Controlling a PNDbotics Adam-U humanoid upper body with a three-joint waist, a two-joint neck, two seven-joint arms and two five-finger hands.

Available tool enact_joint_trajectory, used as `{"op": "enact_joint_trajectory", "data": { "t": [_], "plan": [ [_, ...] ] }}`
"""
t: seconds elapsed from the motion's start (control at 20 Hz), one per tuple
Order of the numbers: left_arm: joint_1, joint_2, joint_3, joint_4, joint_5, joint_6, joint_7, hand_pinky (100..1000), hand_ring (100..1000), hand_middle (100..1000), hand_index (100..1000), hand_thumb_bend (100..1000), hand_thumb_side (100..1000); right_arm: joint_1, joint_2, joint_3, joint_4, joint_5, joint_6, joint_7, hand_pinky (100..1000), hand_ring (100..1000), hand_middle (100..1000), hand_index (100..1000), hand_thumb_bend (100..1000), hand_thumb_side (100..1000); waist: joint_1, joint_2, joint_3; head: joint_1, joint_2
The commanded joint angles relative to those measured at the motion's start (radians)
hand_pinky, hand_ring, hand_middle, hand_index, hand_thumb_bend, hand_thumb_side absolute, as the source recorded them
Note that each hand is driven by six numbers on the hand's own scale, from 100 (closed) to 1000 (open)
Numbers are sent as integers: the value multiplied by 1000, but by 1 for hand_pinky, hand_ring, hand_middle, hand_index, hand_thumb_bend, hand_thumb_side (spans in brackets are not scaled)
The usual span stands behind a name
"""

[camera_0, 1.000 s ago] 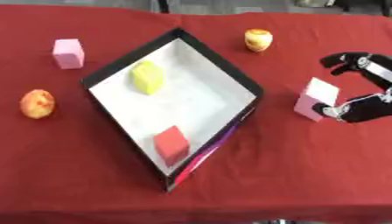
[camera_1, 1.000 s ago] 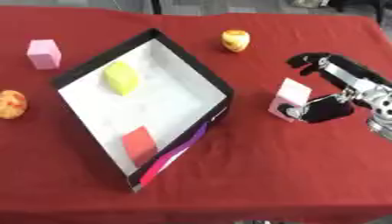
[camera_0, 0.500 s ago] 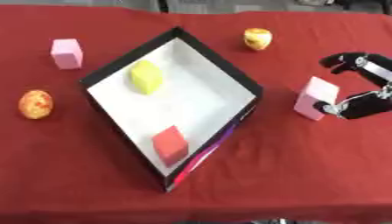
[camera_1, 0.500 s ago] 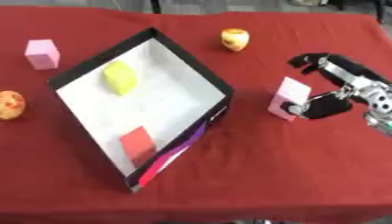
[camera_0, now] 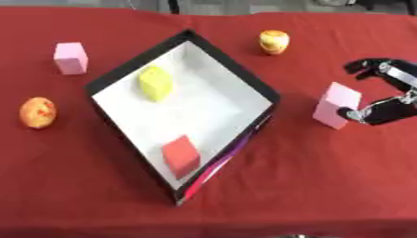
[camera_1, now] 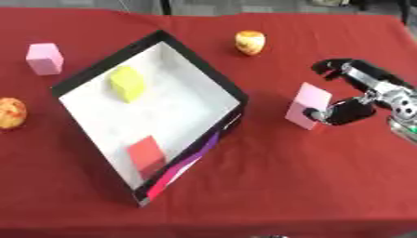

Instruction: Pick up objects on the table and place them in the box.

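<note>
Cloth, red, covers the table (camera_0: 326, 186) from the near edge outward, and nearest me, around six o'clock, lies the corner of the box (camera_0: 114, 76), a black-walled tray with a white floor, set cornerwise. Inside it a red block (camera_0: 181, 156) sits toward that near corner and a yellow block (camera_0: 156, 83) farther in, toward eleven o'clock.

At three o'clock stands a tall pink block (camera_1: 308, 105), slightly tilted, just beside the box's right wall. The right hand (camera_1: 352, 109) is at it: the thumb tip touches the block's lower right side, while the fingers (camera_1: 330, 65) arch above and behind without meeting it. Over the last second the block has stayed still and the thumb has pressed closer, yet nothing is pinched; I'd judge the grasp is only forming, and the block must be clamped before it can go in the box.

An orange fruit (camera_0: 37, 112) lies at nine o'clock. Farther off, another pink block (camera_0: 71, 57) rests at ten o'clock and a yellow-orange fruit (camera_0: 274, 42) near one. The left hand is nowhere in sight.
</note>
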State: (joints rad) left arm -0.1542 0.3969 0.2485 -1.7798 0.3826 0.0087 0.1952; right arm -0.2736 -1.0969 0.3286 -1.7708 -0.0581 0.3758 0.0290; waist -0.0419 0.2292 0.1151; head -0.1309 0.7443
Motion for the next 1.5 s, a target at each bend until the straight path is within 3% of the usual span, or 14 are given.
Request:
{"op": "enact_joint_trajectory", "data": {
  "t": [0.05, 1.0, 1.5],
  "plan": [
    [-12, 15, 2, -10, 3, 2, 1, 721, 767, 804, 836, 237, 848, -16, -19, -3, 8, -3, -5, 12, 995, 875, 862, 902, 457, 100, 1, -10, 2, -3, -13],
    [-8, 7, 5, -11, 1, 7, 5, 722, 767, 803, 832, 238, 856, -64, 28, 14, 136, -4, -8, 42, 987, 874, 856, 902, 454, 100, -2, 6, 12, -6, -23],
    [-7, 5, 4, -9, -1, 10, 1, 723, 768, 804, 832, 238, 862, -69, 36, 7, 123, -9, -17, 32, 989, 876, 861, 902, 451, 100, -1, 11, 8, -8, -22]
  ]
}}
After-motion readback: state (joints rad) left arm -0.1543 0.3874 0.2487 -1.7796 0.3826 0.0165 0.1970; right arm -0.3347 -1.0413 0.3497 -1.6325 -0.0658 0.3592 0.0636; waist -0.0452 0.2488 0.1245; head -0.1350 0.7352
